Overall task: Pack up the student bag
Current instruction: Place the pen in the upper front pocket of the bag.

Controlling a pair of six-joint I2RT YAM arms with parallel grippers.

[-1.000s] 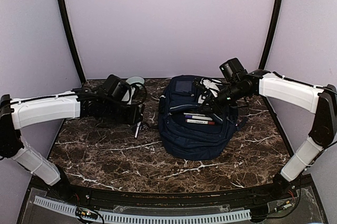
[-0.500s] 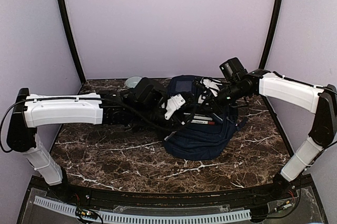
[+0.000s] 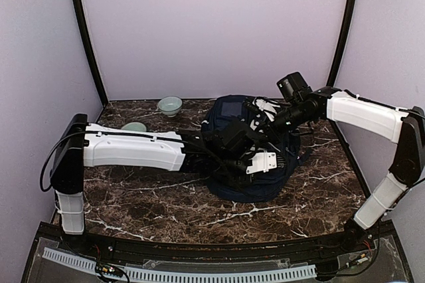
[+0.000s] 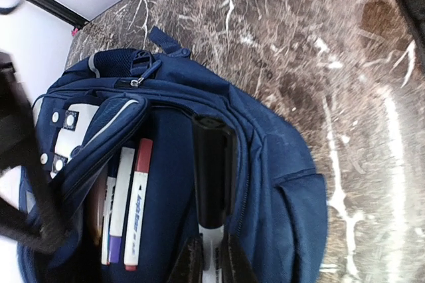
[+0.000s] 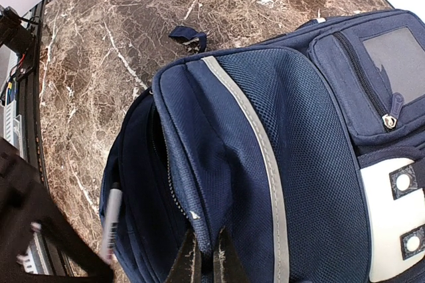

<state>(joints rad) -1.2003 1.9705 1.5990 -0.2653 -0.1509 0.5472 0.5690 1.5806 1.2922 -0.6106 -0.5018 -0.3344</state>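
Over the open pocket of the student bag [image 4: 279,183], at the centre of the table [image 3: 133,190], the left gripper [image 4: 211,260] pinches a black-capped marker [image 4: 211,177], whose long axis lies along the opening. The right gripper [image 5: 204,256] clamps the pocket flap [image 5: 232,130], holding it wide.

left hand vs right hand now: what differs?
The left hand is shut on a black-and-white marker; the right hand is shut on the student bag's flap edge. The left hand reaches over the open pocket; the right hand sits outside it, on the flap. Both are shut, both at the bag.
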